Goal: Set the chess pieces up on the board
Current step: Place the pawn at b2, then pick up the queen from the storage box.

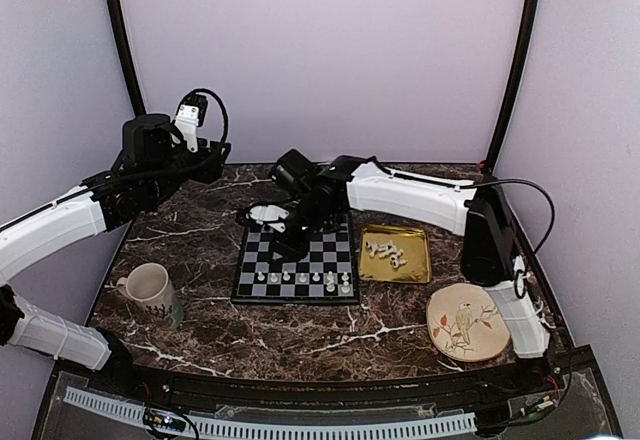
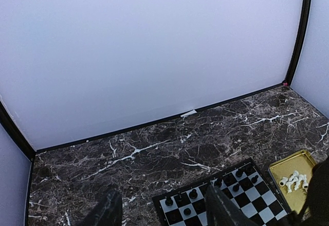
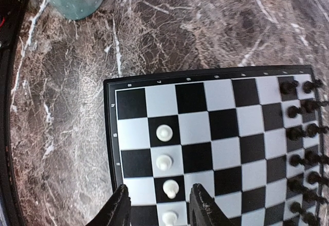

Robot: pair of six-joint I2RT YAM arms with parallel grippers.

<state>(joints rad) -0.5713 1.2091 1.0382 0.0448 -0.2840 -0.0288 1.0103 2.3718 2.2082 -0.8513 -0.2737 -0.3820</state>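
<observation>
Midway through lining white pawns (image 3: 164, 160) along the board (image 3: 221, 126), with right fingers (image 3: 121, 208) spread astride the row and left fingers (image 2: 108, 210) apart, idle; next, probably, fetching another from the gold tray (image 1: 414, 240).

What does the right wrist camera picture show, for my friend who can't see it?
The open right end effector hovers over the board, straddling the nearest of four white chess pieces in a line. Black pieces crowd the right edge.

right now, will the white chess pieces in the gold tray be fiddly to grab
Probably light and easily tipped: the chess pieces are tiny. Heaped in the gold tray, they may slide on its shiny floor or roll when nudged.
</observation>
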